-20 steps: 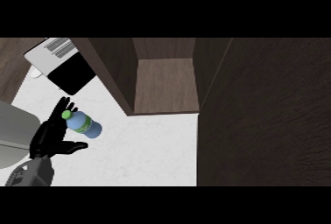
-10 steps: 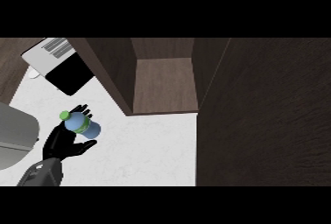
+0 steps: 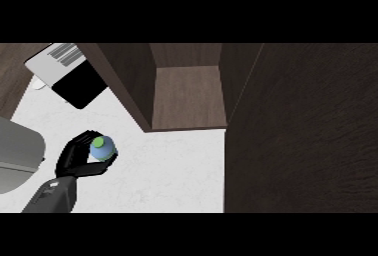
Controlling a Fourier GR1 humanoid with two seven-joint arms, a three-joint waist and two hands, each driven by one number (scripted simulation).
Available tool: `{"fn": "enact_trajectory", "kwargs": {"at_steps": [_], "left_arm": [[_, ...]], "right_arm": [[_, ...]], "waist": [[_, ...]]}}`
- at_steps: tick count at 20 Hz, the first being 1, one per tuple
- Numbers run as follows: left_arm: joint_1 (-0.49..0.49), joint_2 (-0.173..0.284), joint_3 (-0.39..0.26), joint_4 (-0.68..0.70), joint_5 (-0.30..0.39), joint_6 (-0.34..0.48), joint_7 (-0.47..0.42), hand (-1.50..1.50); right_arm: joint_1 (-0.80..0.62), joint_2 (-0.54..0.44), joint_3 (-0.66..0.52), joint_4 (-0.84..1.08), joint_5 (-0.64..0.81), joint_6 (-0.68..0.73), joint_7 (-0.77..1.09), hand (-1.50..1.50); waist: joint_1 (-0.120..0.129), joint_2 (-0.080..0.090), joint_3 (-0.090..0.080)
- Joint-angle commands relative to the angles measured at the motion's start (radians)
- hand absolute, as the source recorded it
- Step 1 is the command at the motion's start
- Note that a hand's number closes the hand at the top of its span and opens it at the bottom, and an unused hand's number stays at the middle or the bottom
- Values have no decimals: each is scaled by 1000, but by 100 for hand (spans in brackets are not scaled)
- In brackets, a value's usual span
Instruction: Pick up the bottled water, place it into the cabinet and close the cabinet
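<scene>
left robot hand [image 3: 80, 159] grips the bottled water [image 3: 103, 147], hiding its lower body; right unseen.

This is a kitchen. A white, faintly speckled stone-look counter top [image 3: 162, 170] fills the lower middle of the head view. Above it stands an open dark brown wood-grain cabinet [image 3: 188, 95] with a bare wooden shelf inside, and a broad panel of the same dark wood [image 3: 303, 130] runs down the right side (whether it is the cabinet's door cannot be told). A white countertop appliance with a black glass front [image 3: 70, 77] sits at upper left, and a grey rounded basin-like shape [image 3: 15, 155] shows at the left edge.
</scene>
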Motion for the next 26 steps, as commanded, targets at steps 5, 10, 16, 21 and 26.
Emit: {"fn": "enact_trajectory", "kwargs": {"at_steps": [5, 10, 16, 21, 26], "left_arm": [[109, -101, -83, 19, -118, 183, -281, 150], [169, -208, -101, -36, -122, 268, -314, 150], [116, -255, -137, -149, -93, 269, -164, 150], [93, -257, -291, -249, 52, 265, -62, 150], [65, -258, -471, -392, 227, 394, 105, 150]], "right_arm": [[43, -33, -12, -124, 33, -32, 34, -150], [101, -40, 24, -126, 61, -45, -10, -150], [77, -64, 1, -175, 15, -65, 47, -150], [76, -85, -49, -82, -10, -47, -28, -150], [59, -77, -37, -68, -38, -47, -50, -150]], "waist": [[22, -4, 0], [29, -13, 2], [46, -11, 3], [35, -17, 4], [33, -16, 4]]}}
